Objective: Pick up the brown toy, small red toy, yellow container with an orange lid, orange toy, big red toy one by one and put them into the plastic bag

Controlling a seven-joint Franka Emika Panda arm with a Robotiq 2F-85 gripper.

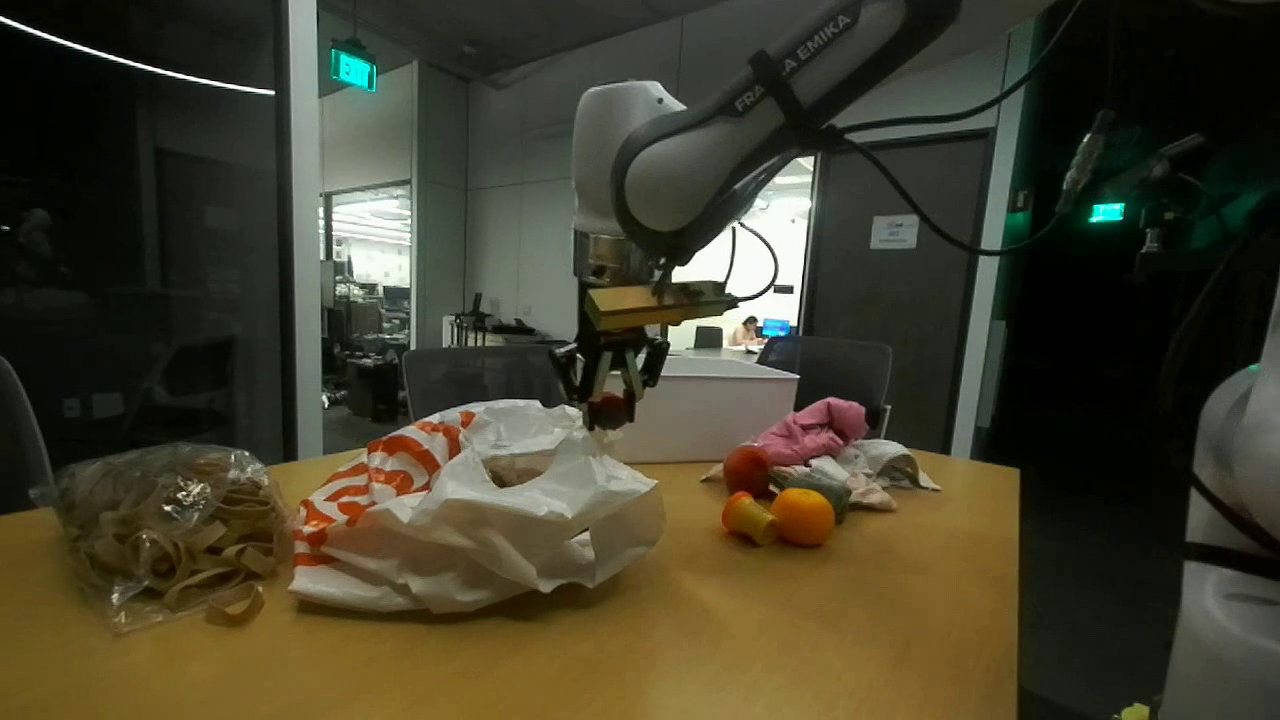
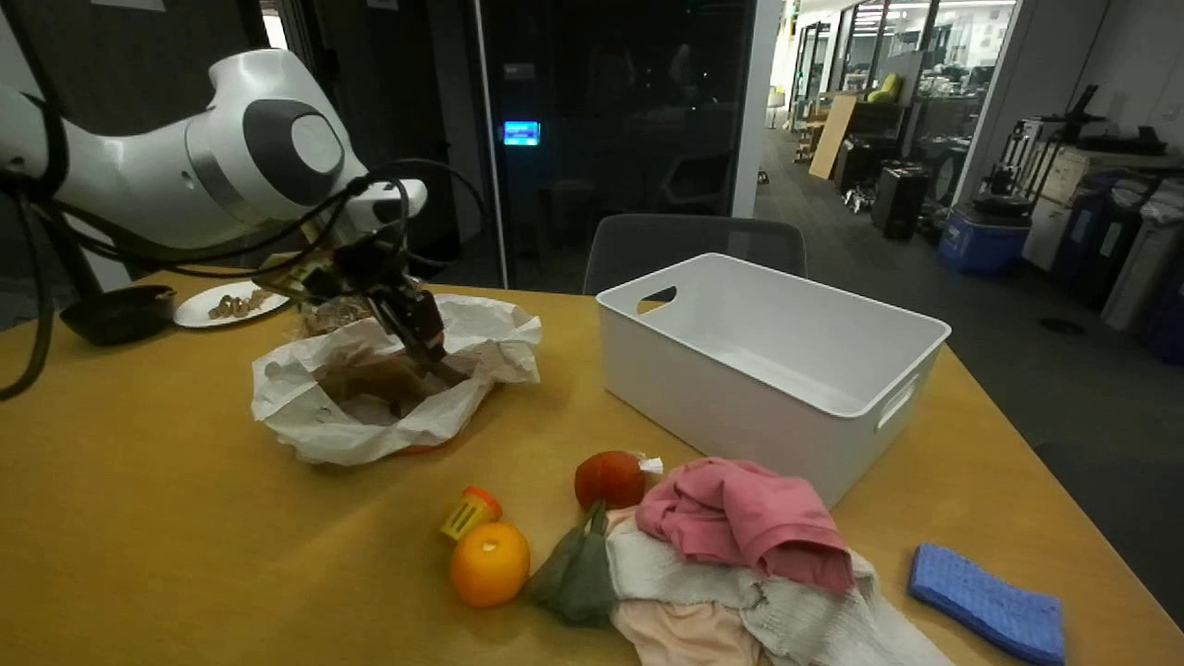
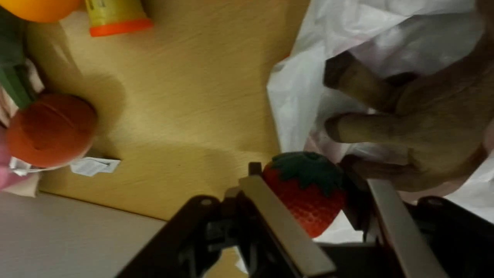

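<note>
Both fingers of the gripper (image 3: 303,179) pinch the small red toy (image 3: 307,210), one on each side. This toy looks like a strawberry. In the wrist view its green leafy top points up the picture and its tip points down, so its long way runs along the gap, not from finger to finger.

What matters most is where the mouth of the plastic bag (image 3: 295,100) is. In the wrist view, the mouth is to the right of the small red toy and up the picture. The toy shows right at the bag's edge, with bare table (image 3: 185,96) to its left. In an exterior view, the finger ends seem to be on the side of the mouth nearer the white bin (image 2: 731,407). They are well above the table top, but I cannot tell if they touch the bag.

The brown toy (image 3: 436,143) is in the bag already. So I think the gripper should slide a little toward it, away from the bin, and then let go. At the edge, the small red toy might roll off onto the table.

Still to do, out on the table: the yellow container with an orange lid (image 2: 474,511), the orange toy (image 2: 490,566) and the big red toy (image 2: 609,481).
</note>
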